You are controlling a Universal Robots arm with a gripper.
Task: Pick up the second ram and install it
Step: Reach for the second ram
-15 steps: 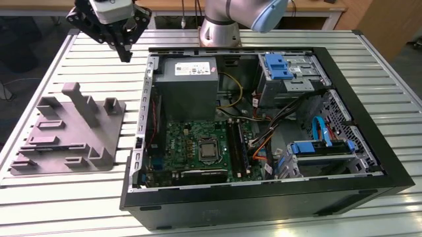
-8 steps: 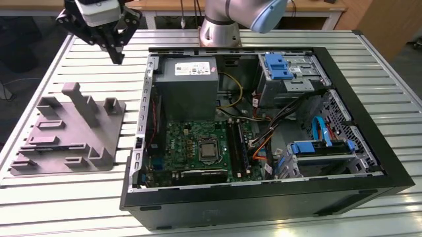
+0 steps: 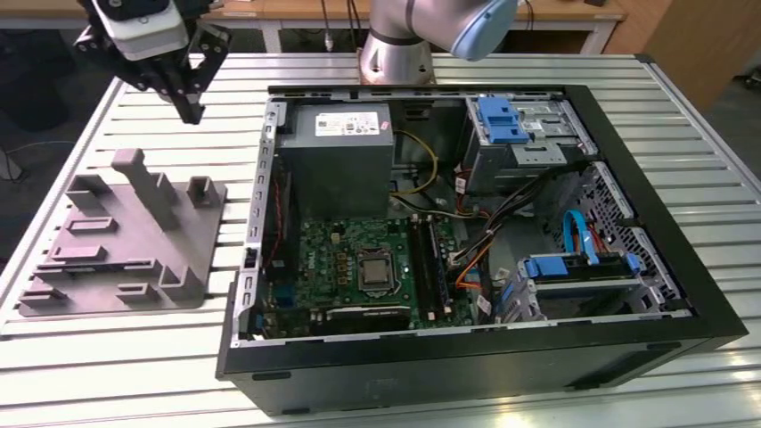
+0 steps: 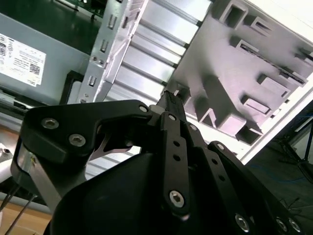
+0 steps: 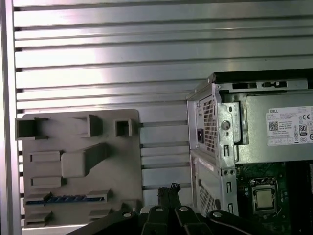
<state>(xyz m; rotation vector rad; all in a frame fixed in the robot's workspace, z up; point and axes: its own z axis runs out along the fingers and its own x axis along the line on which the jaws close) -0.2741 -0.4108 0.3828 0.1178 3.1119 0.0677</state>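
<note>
The tool (image 3: 191, 112) is hanging in the upper left of the exterior view, above the slatted metal tabletop (image 3: 119, 357), with its two black fingers pressed together at the tips and nothing pinched between them. It is pointing down towards the far end of a grey plastic holder (image 3: 119, 241), which is sitting flat on the tabletop on the exterior view's left, and it is touching neither the holder nor the tabletop. In the first wrist view the closed fingertips (image 5: 168, 188) are showing over the strip of tabletop between the holder and the open computer case (image 3: 476, 357). In one long slot of the holder a thin strip with a blue edge is lying flat, and this looks to be the second ram (image 5: 63, 199), though that view is giving little detail of it; it is resting apart from the tool. The black case is lying on its side in the middle and right of the exterior view, just beside the holder, with its side panel off. Inside it, the green motherboard (image 3: 345, 267) is lying in the lower middle with the processor (image 3: 376, 270) at its centre, and the grey power supply (image 3: 339, 152) is sitting above it. The arm's base (image 3: 398, 45) is standing at the top centre, behind the case.
</note>
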